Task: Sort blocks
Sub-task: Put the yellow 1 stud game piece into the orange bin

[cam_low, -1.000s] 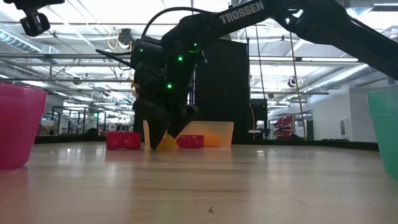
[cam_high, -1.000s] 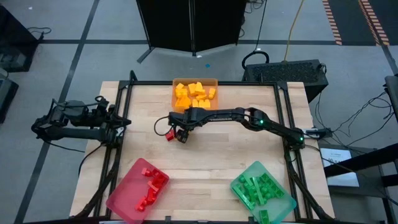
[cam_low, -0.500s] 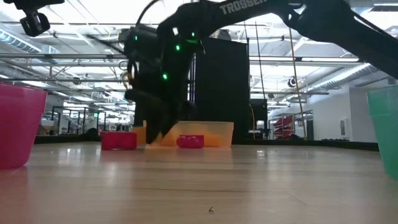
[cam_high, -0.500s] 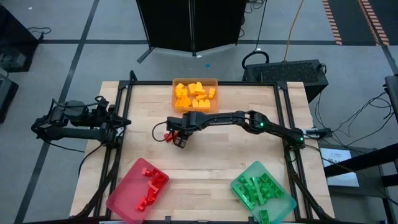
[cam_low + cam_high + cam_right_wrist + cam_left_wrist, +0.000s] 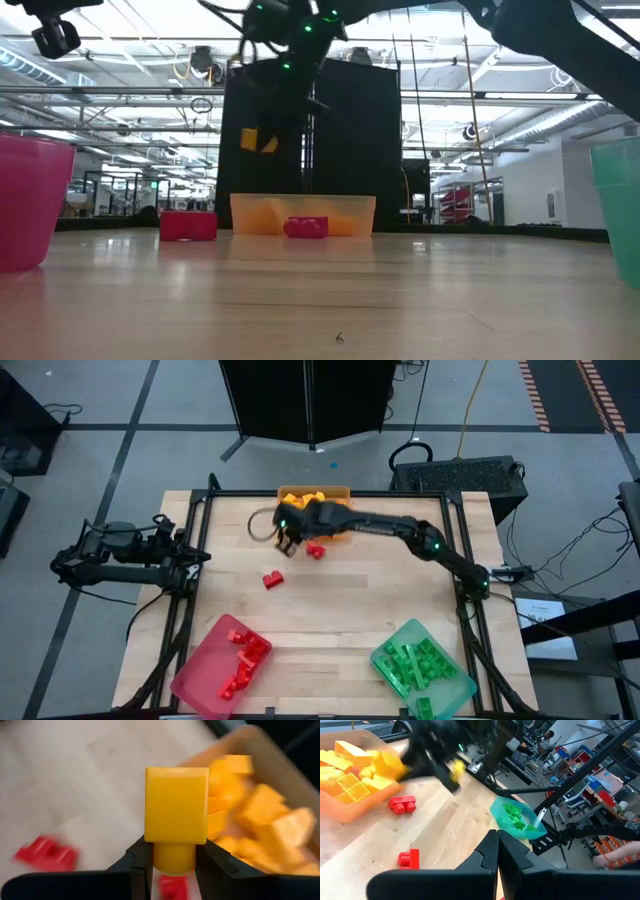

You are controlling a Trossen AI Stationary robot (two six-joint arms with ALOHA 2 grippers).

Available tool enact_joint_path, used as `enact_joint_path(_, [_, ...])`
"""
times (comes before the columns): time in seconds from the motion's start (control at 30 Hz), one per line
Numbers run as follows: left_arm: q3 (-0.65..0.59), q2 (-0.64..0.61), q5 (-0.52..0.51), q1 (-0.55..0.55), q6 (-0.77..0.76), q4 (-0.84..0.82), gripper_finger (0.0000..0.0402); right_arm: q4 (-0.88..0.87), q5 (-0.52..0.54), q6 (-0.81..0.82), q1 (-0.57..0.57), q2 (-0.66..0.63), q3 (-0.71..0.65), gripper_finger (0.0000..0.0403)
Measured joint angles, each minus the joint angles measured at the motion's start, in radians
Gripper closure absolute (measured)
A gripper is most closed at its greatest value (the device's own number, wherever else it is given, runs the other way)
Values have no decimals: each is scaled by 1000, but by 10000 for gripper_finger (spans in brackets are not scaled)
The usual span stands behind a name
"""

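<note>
A moment ago our right gripper (image 5: pixel 172 862) was low at the worktop (image 5: pixel 340 600), beside the red bricks. Now we have lifted it and carried it toward the orange tray (image 5: pixel 335 491) at the far edge, with a yellow block (image 5: pixel 176 812) in it. We judge that the pick is done and only the drop into the tray remains.

The fingers (image 5: pixel 137 867) are closed narrowly on the lower part of the yellow block; its wider part stands out beyond the tips. In the low view the block (image 5: pixel 260 141) hangs well above the wood.

Two red blocks lie on the worktop, one (image 5: pixel 316 550) just beside the tray and one (image 5: pixel 271 580) farther toward the middle. Our left gripper (image 5: pixel 497 857) waits closed and empty at the left edge.
</note>
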Motion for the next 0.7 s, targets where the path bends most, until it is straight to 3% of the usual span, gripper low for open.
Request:
enact_joint_path(0.3, [0, 0, -2, 0, -3, 0, 398, -49, -13, 110, -167, 12, -2, 314])
enact_joint_path(0.5, [0, 0, -8, 0, -3, 0, 398, -102, -89, 162, -238, 12, -2, 312])
enact_joint_path(0.57, [0, 0, -8, 0, -3, 0, 398, -122, -107, 162, -250, 12, -2, 277])
enact_joint_path(0.7, [0, 0, -8, 0, -3, 0, 398, -140, -114, 169, -257, 15, -2, 168])
